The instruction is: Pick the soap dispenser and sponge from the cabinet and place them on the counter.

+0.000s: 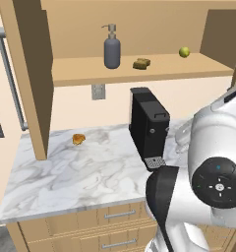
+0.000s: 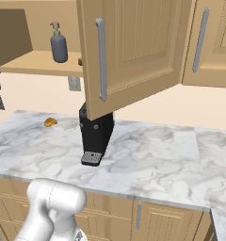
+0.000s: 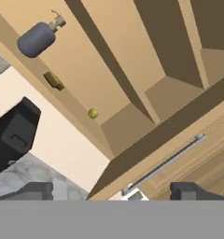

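Your claw (image 3: 111,190) hangs spread and empty at the bottom of the hand view, the soap bottle (image 3: 37,38) far off upper left on the cabinet shelf (image 1: 154,69), sponge (image 3: 53,80) just below it.

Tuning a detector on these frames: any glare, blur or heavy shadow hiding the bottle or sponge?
Left base view: even light, soap dispenser and sponge crisp. Right base view: the open cabinet door covers most of the sponge. Hand view: rolled, slightly soft, both readable; no glare.
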### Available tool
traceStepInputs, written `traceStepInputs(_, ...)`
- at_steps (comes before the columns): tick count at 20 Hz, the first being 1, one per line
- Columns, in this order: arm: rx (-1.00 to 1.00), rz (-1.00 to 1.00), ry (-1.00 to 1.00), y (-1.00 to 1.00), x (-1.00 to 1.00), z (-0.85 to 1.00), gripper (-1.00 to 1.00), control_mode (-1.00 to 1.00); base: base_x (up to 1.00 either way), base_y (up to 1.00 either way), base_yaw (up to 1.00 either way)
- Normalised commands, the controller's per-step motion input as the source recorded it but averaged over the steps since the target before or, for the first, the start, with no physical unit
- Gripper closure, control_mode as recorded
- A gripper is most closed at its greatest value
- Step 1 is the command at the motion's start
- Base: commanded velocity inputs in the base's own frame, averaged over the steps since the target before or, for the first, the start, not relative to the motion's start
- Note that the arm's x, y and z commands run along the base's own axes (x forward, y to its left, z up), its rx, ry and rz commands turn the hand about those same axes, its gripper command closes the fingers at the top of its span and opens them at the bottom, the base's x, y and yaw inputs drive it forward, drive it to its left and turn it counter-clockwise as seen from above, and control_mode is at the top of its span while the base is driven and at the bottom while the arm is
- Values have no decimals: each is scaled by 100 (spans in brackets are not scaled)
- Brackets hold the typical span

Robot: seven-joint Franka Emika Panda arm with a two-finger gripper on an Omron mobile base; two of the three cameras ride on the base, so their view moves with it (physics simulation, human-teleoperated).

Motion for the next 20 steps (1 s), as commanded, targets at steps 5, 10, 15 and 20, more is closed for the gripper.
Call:
traceStepInputs(5, 0, -6, 2, -24, 91, 0, -100, -100, 0, 0, 0)
traceStepInputs(10, 0, -8, 0, -32, 90, 0, -100, -100, 0, 0, 0)
traceStepInputs(15, 0, -17, 0, -39, 74, 0, -100, -100, 0, 0, 0)
traceStepInputs(20, -1, -24, 0, -43, 59, 0, -100, -100, 0, 0, 0)
